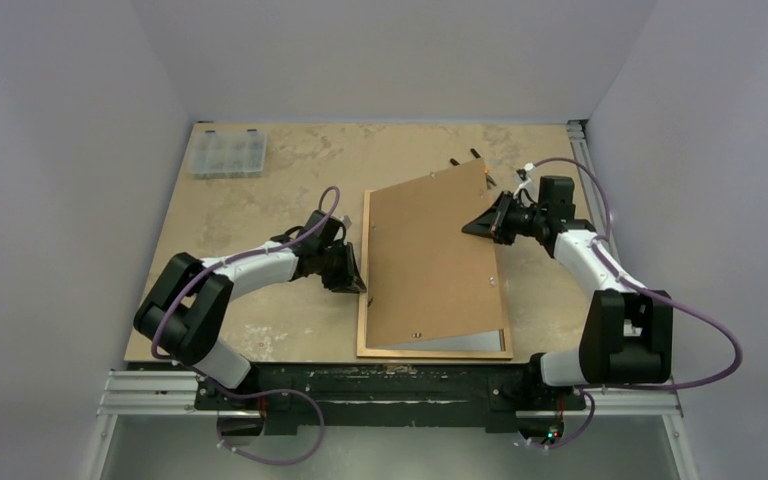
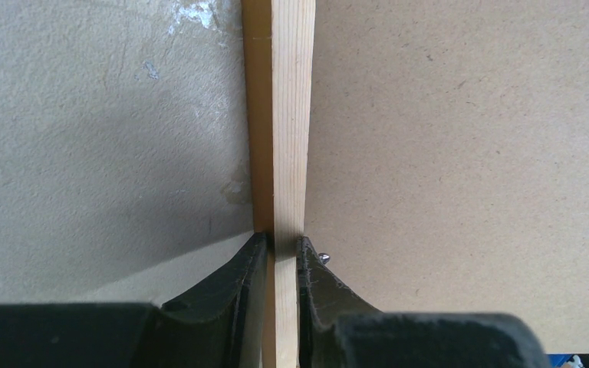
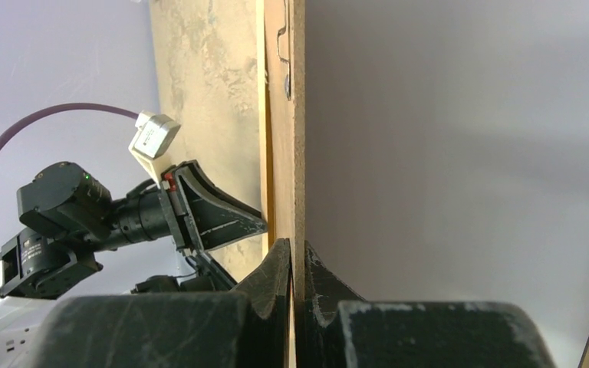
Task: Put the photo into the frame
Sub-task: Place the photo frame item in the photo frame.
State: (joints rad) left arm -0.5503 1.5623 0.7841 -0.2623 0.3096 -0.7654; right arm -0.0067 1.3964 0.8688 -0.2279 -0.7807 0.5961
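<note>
We see the frame (image 1: 430, 353) lying flat at the centre of the table (image 1: 260, 200), its long axis running twelve to six o'clock. Our left gripper (image 2: 284, 245) pinches its nine o'clock rail. Our right gripper (image 3: 297, 253) pinches the backing panel (image 1: 430, 260), raised at its three o'clock edge.

Table (image 1: 290, 200): tan board top, mottled pale patches, walled on three sides. Clear plastic compartment box (image 1: 227, 153) flat at far left corner, well apart from rest. Frame (image 1: 430, 353) flat on top, right of centre, long sides running near to far, near rail close to near table edge. Brown backing panel (image 1: 430, 260) over frame, skewed, right edge lifted, not on table itself. Grey shiny strip (image 1: 460, 343) showing inside frame at near end. Few small dark sticks (image 1: 463, 158) on table beyond panel's far corner; too small to identify.
</note>
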